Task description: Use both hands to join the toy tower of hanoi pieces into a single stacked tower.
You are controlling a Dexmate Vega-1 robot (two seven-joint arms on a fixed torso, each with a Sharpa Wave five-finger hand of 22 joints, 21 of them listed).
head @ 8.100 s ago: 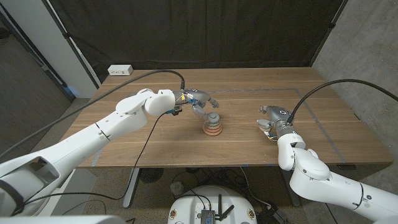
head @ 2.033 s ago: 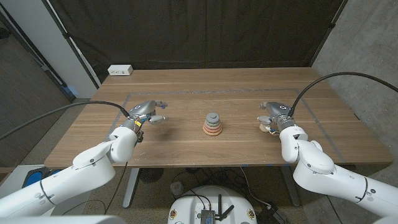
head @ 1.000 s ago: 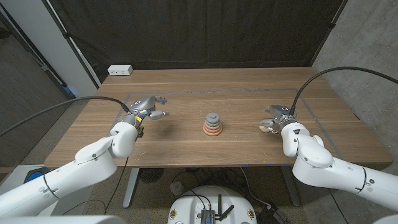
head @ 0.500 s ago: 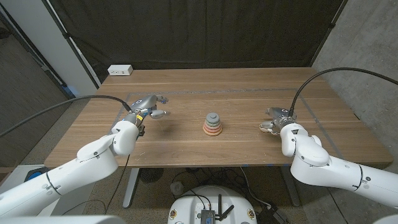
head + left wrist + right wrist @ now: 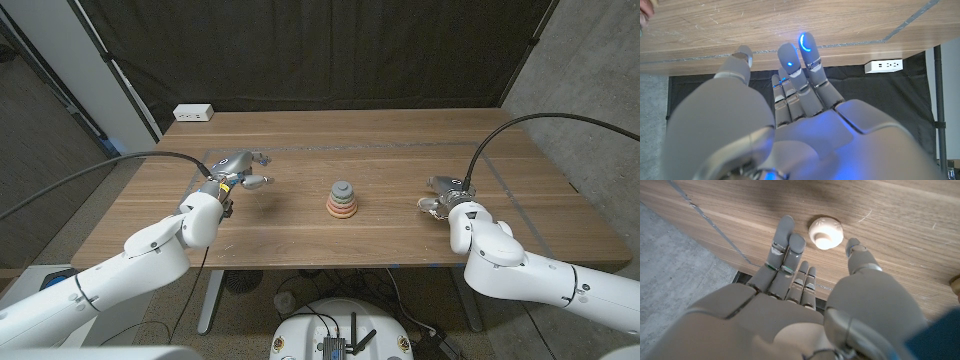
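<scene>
One piece was left off the tower: a small cream knob sitting on the table just past our right hand, well right of the tower. That hand hung over it with fingers spread and holding nothing. Our left hand waited far left of the tower, fingers loosely apart, so the right was much nearer, with bare wood between knob and tower.

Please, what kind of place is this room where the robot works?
Probably a robotics lab or test cell, not a home. A black curtain hangs behind the wooden table, a white power strip sits at its far corner, and thick black cables run to the arms.
</scene>
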